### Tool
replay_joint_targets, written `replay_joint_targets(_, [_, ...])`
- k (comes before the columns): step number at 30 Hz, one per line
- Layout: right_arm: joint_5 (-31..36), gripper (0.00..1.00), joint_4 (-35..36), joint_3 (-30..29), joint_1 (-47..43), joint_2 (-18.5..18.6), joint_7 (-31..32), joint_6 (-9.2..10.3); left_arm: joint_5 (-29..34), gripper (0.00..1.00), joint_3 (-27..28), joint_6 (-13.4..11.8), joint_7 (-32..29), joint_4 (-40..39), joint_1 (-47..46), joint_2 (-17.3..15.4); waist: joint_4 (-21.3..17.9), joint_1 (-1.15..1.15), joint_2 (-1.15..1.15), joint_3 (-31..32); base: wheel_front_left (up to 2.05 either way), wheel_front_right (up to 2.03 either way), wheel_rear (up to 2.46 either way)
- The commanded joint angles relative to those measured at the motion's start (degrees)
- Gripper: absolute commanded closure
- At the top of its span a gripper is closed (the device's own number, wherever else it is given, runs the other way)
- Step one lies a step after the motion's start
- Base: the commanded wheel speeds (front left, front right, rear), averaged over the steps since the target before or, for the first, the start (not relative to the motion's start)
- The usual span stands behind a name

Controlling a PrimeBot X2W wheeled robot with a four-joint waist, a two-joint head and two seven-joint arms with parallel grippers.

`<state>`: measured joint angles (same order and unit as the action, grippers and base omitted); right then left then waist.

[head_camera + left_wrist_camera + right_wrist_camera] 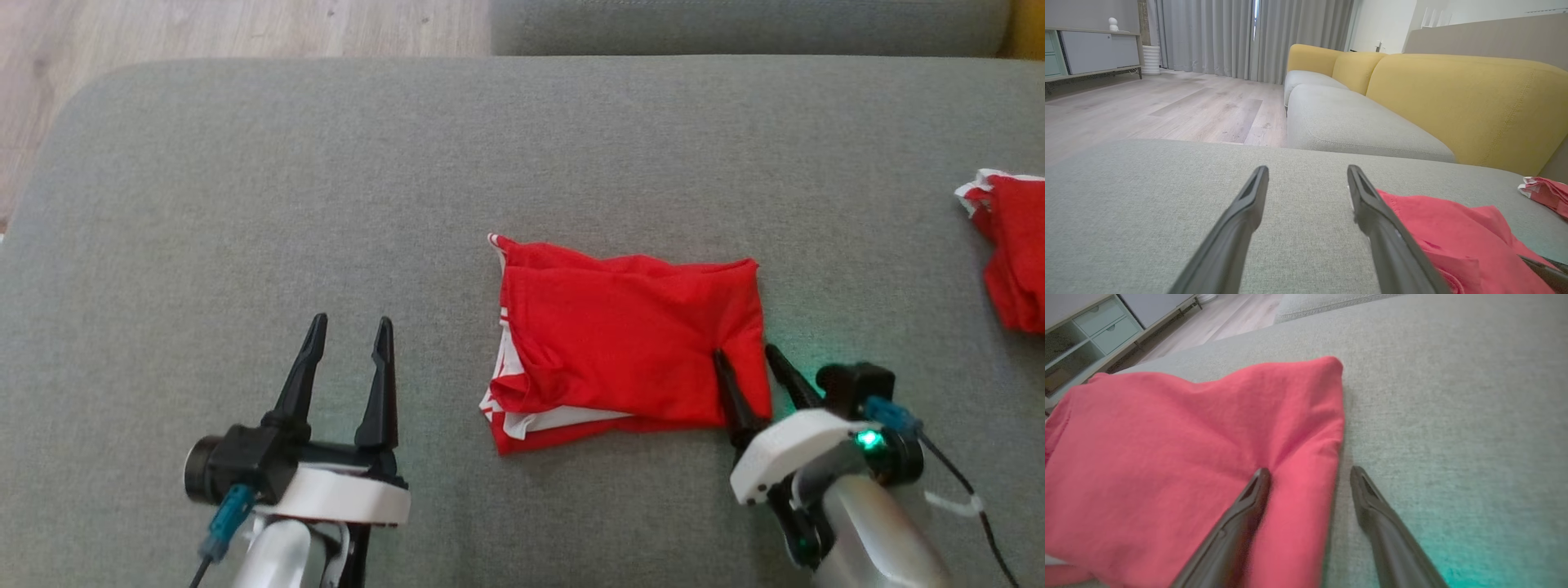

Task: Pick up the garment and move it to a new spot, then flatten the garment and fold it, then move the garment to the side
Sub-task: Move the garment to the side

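A red garment [620, 343] with white trim lies folded in a rough rectangle on the grey sofa cushion [326, 188]. My right gripper [744, 353] is open at its right edge: one finger rests on the cloth, the other on the cushion, so the jaws straddle the garment's [1188, 449] right fold without closing. In the right wrist view the right gripper [1308, 473] shows the same straddle. My left gripper [349, 328] stands open over bare cushion, left of the garment and apart from it. From the left wrist, the left gripper [1306, 171] has the garment [1445, 228] to its right.
A second red and white cloth [1012, 253] lies bunched at the cushion's right edge. The cushion's rounded left corner borders wood floor [204, 33]. Another grey seat [1355, 126] with yellow backrests [1470, 98] lies beyond.
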<state>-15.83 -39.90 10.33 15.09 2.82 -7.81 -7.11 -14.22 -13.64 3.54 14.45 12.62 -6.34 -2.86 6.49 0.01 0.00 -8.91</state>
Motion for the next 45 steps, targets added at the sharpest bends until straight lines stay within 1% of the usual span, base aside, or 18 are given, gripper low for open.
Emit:
replay_joint_targets(1, [0.05, 0.00, -0.53, 2.02, 2.56, 0.06, 0.44, -0.37, -0.39, 0.00, 1.15, -0.08, 0.55, -1.65, -2.80, -0.02, 0.35, -0.01, 0.00, -0.29, 0.00, 0.00, 0.00])
replay_joint_targets(4, [0.05, 0.00, -4.24, 3.77, 4.14, 0.06, 0.35, -0.37, -0.50, 0.00, 0.82, -0.21, 0.55, -1.59, -3.02, -0.02, 0.75, -0.01, 0.00, -0.58, 0.00, 0.00, 0.00])
replay_joint_targets(5, [0.04, 0.08, -5.12, 4.50, 4.58, 0.06, 0.15, -0.37, -0.53, 0.00, 0.74, -0.26, 0.55, -1.57, -3.05, -0.02, 0.81, -0.01, 0.00, -0.62, 0.00, 0.00, 0.00])
replay_joint_targets(6, [0.13, 1.00, -5.81, 5.05, 5.02, 0.06, -0.33, -0.37, -0.54, 0.00, 0.73, -0.31, 0.55, -1.56, -3.08, -0.02, 0.81, -0.01, 0.00, -0.66, 0.00, 0.00, 0.00])
replay_joint_targets(10, [1.89, 1.00, -7.46, 5.34, 6.92, 0.06, -3.17, -0.37, -0.11, 0.00, 0.90, -0.39, 0.55, -1.71, -3.18, -0.02, 0.04, -0.01, 0.00, -0.41, 0.00, 0.00, 0.00])
replay_joint_targets(13, [6.29, 1.00, -7.42, 4.12, 8.32, 0.06, -5.21, -0.37, 0.12, 0.00, 0.83, -0.31, 0.55, -2.06, -3.05, -0.02, -1.31, -0.01, 0.00, 0.12, 0.00, 0.00, 0.00])
replay_joint_targets(18, [15.19, 1.00, -2.96, 1.97, 9.56, 0.14, -6.74, -0.37, 0.65, 0.00, 0.31, -0.33, 0.55, -3.36, -3.07, -0.02, -4.62, -0.01, 0.00, 0.45, 0.00, 0.00, 0.00])
replay_joint_targets(21, [18.34, 1.00, 0.87, 1.09, 10.32, 1.28, -6.95, -0.37, 1.60, 0.00, -0.77, -0.17, 0.55, -4.11, -3.75, -0.02, -7.15, -0.01, 0.00, 0.02, 0.00, 0.00, 0.00])
replay_joint_targets(23, [19.37, 1.00, 3.12, 0.64, 11.07, 2.92, -6.97, -0.37, 2.41, 0.00, -2.15, 0.01, 0.55, -4.60, -4.54, -0.02, -8.87, -0.01, 0.00, -0.46, 0.00, 0.00, 0.00])
replay_joint_targets(27, [19.66, 1.00, 5.86, 0.25, 13.35, 7.13, -5.09, -0.37, 1.37, 0.00, -3.85, -0.64, 0.55, -6.01, -6.63, -0.02, -12.26, -0.01, 0.00, -1.96, 0.00, 0.00, 0.00])
replay_joint_targets(28, [19.66, 1.00, 5.86, 0.25, 13.35, 7.13, -5.09, -0.37, 1.37, 0.00, -3.85, -0.64, 0.55, -6.01, -6.63, -0.02, -12.26, -0.01, 0.00, -1.96, 0.00, 0.00, 0.00])
replay_joint_targets(33, [18.47, 1.00, 7.51, -1.65, 16.79, 13.37, -2.11, -0.37, 1.43, 0.00, -5.22, -0.68, 0.55, -6.57, -9.04, -0.02, -15.06, -0.01, 0.00, -4.39, 0.00, 0.00, 0.00])
replay_joint_targets(39, [17.39, 1.00, 5.65, -5.29, 20.71, 19.52, -0.18, -0.37, 1.92, 0.00, -5.76, -0.11, 0.55, -6.76, -10.68, -0.02, -16.04, -0.01, 0.00, -6.92, 0.00, 0.00, 0.00])
replay_joint_targets(45, [18.13, 1.00, 0.78, -9.20, 23.72, 24.91, 1.48, -0.37, 1.09, 0.00, -6.19, 0.60, 0.55, -6.72, -11.49, -0.02, -15.08, -0.01, 0.00, -8.87, 0.00, 0.00, 0.00])
